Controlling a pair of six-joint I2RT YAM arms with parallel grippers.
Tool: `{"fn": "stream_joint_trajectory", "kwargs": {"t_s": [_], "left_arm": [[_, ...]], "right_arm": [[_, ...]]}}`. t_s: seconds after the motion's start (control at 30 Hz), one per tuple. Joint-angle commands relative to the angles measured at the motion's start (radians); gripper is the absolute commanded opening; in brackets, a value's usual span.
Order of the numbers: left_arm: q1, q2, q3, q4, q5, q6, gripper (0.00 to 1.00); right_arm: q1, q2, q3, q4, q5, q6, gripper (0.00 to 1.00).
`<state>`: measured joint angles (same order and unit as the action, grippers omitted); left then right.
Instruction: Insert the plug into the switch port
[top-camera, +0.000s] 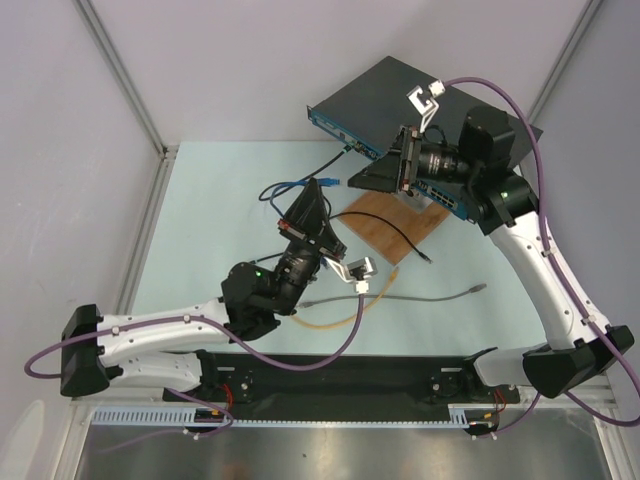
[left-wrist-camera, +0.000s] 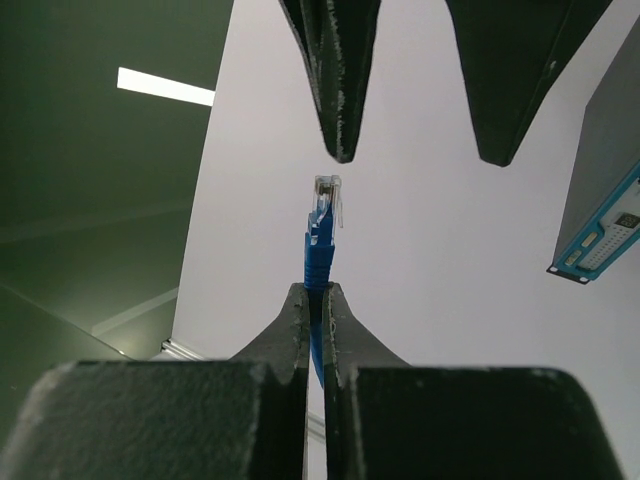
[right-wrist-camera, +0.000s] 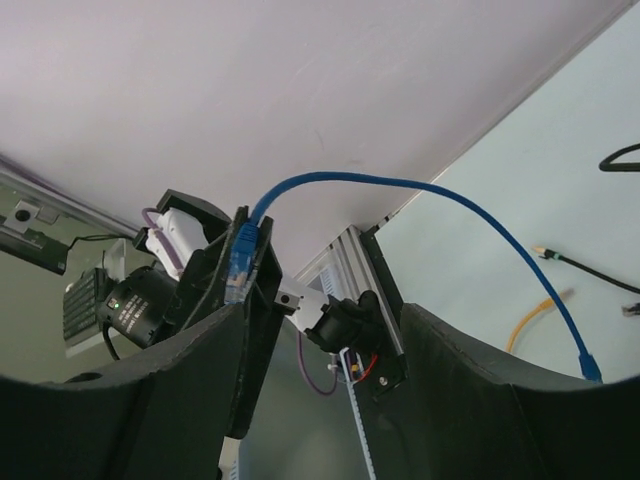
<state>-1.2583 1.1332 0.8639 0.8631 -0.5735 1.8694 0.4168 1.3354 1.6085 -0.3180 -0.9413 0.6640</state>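
The switch (top-camera: 400, 100) is a flat dark grey box at the back right, its teal-blue front face facing front-left. It also shows at the right edge of the left wrist view (left-wrist-camera: 600, 225). My left gripper (top-camera: 320, 192) is raised over the table's middle and shut on the blue cable just behind its clear-tipped plug (left-wrist-camera: 326, 200), which points up past the fingertips. My right gripper (top-camera: 352, 182) is open just in front of the switch, facing the left gripper. Its fingers (left-wrist-camera: 340, 90) stand just beyond the plug, apart from it. The plug also shows in the right wrist view (right-wrist-camera: 240, 265).
A brown wooden board (top-camera: 395, 225) lies in front of the switch. A black cable (top-camera: 400, 238), a grey cable (top-camera: 420, 297) and a yellow cable (top-camera: 340, 320) lie loose on the table. The blue cable (right-wrist-camera: 420, 190) arcs down, its other end hanging in the air.
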Motion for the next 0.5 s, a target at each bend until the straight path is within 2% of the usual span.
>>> {"fn": "stream_joint_trajectory", "kwargs": {"t_s": [0.0,0.27,0.37,0.47], "left_arm": [[-0.009,0.005,0.0,0.04,0.0,0.02,0.0],[-0.009,0.019,0.02,0.007,-0.011,-0.001,0.0],[-0.01,0.02,0.018,0.001,-0.008,-0.006,0.0],[-0.009,0.022,0.023,-0.013,-0.011,-0.013,0.0]], "right_arm": [[0.019,-0.024,-0.008,0.08,-0.042,0.031,0.69],[0.039,-0.035,-0.038,0.155,-0.059,0.091,0.69],[0.046,-0.027,-0.036,0.145,-0.047,0.08,0.66],[0.048,-0.022,-0.032,0.145,-0.034,0.082,0.59]]}}
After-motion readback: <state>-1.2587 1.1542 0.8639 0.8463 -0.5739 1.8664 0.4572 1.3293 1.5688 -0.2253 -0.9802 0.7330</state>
